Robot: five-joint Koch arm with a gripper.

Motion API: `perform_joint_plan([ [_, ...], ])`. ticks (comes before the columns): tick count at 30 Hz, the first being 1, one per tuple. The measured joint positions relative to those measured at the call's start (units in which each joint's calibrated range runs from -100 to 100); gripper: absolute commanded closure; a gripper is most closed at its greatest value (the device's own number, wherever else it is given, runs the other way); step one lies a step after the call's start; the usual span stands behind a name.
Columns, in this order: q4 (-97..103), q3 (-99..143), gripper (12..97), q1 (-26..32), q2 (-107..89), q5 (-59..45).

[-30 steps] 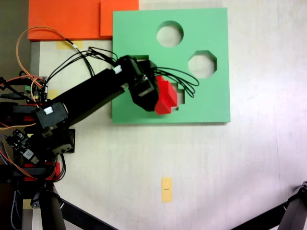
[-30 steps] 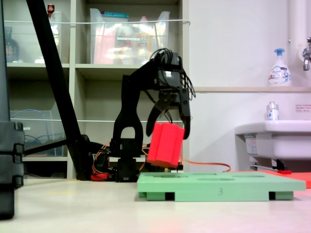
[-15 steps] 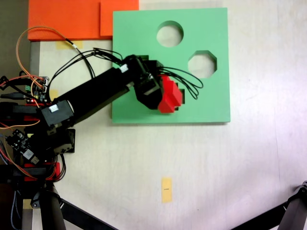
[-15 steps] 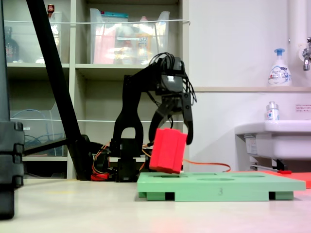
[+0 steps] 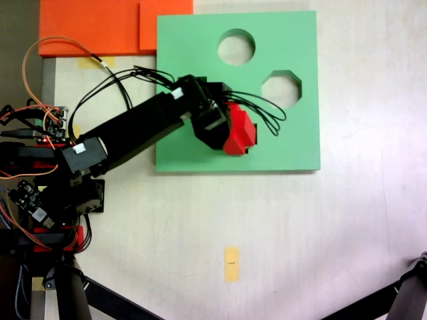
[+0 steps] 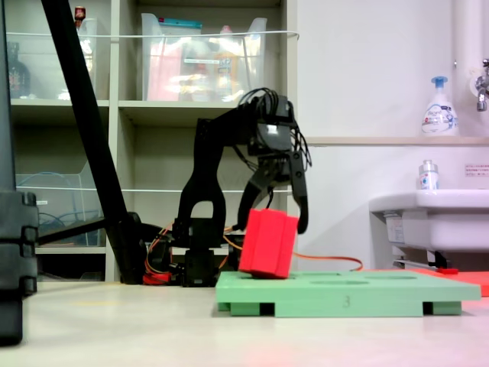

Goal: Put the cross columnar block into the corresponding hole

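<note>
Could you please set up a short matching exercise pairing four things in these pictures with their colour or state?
Things:
1. cross block
2. foam board
3. pincer
4. octagonal cutout

States:
A. green, lying flat on the table
B. empty
C. red, tilted at the board's surface
D. closed on the block

Pairs: 1-C, 2-A, 3-D, 4-B

Shelving (image 6: 153, 115) w/ bins, white wall (image 6: 367, 69), sink (image 6: 432, 218) at right

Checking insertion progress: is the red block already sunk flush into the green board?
No: the red block stands tilted, mostly above the green board, held by the gripper.
</note>
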State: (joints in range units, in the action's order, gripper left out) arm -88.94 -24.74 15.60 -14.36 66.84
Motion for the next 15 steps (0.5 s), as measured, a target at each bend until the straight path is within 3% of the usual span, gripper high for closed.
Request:
perform_joint_plan([
  [15,0.59,0.1,68.7,0.59,5.06,0.83],
])
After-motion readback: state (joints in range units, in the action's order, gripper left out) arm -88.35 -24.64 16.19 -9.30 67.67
